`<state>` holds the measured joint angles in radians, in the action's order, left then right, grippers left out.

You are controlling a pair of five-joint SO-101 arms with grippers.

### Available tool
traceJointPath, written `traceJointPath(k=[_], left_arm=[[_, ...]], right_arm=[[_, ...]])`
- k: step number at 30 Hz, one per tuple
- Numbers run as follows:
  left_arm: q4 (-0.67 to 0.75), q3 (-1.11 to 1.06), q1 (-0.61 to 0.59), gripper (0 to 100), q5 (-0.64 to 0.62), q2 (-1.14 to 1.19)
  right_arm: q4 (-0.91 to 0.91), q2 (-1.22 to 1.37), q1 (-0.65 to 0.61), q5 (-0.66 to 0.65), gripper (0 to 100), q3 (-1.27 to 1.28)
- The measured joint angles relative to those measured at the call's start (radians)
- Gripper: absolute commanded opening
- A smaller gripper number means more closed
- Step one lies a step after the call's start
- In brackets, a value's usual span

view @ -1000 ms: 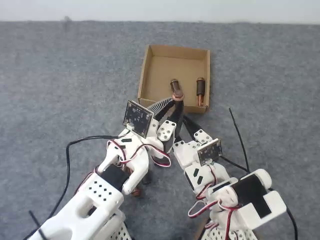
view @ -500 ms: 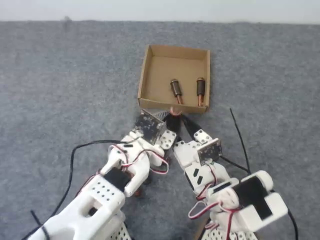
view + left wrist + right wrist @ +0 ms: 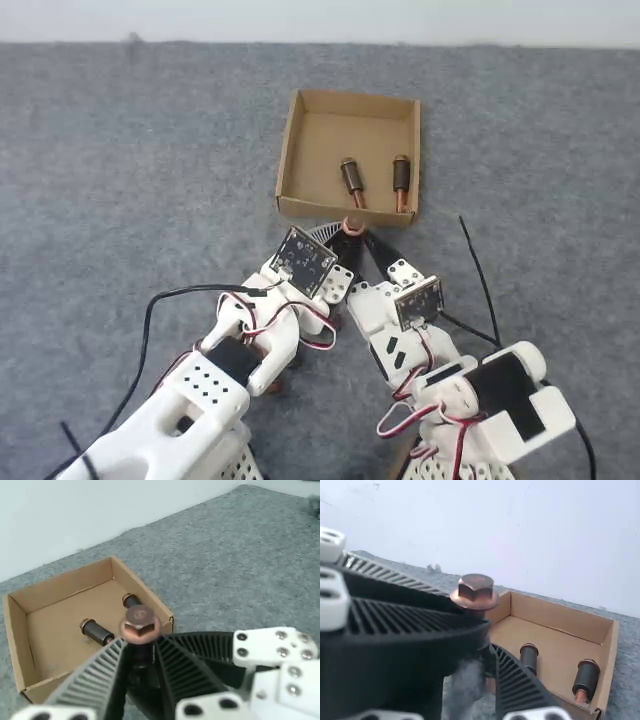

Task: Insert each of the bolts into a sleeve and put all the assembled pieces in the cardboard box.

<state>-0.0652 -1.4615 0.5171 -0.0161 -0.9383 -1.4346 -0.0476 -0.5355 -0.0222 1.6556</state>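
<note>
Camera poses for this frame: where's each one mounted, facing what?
High view: fixed above and behind, looking down over the table at the cardboard box; left arm and right arm show.
Left wrist view: on the left arm, facing the box over the left tool, shut on the bolt.
Right wrist view: on the right arm, facing the box past the right tool, shut on the bolt.
Shared: both wrist views show bolt, box, two assembled pieces inside.

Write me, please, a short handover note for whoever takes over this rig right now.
Left gripper: shut on the third bolt, apparently sleeved, held upright just short of the cardboard box's near wall.
Right gripper: at the same bolt; grip unclear.
Done: two assembled pieces lie in the box.
To do: put the third piece in the box too.
</note>
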Motion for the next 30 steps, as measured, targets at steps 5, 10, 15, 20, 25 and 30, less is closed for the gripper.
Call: traceJointPath(k=[5,10,15,20,25,30], left_arm=[[0.0,0.0,0.0,1,0.005,0.0],[0.0,0.0,0.0,1,0.005,0.0],[0.0,0.0,0.0,6,0.005,0.0],[0.0,0.0,-0.021,17,0.006,0.0],[0.0,0.002,-0.041,15,0.009,0.0],[0.0,0.002,-0.041,16,0.009,0.0]], right_arm=[[0.002,0.0,0.0,0.0,0.6,0.0],[0.002,0.0,0.0,0.0,0.6,0.0],[0.002,0.0,0.0,0.0,0.6,0.0],[0.002,0.0,0.0,0.0,0.6,0.0],[0.002,0.0,0.006,-0.003,0.6,0.0],[0.003,0.002,0.005,-0.003,0.6,0.0]])
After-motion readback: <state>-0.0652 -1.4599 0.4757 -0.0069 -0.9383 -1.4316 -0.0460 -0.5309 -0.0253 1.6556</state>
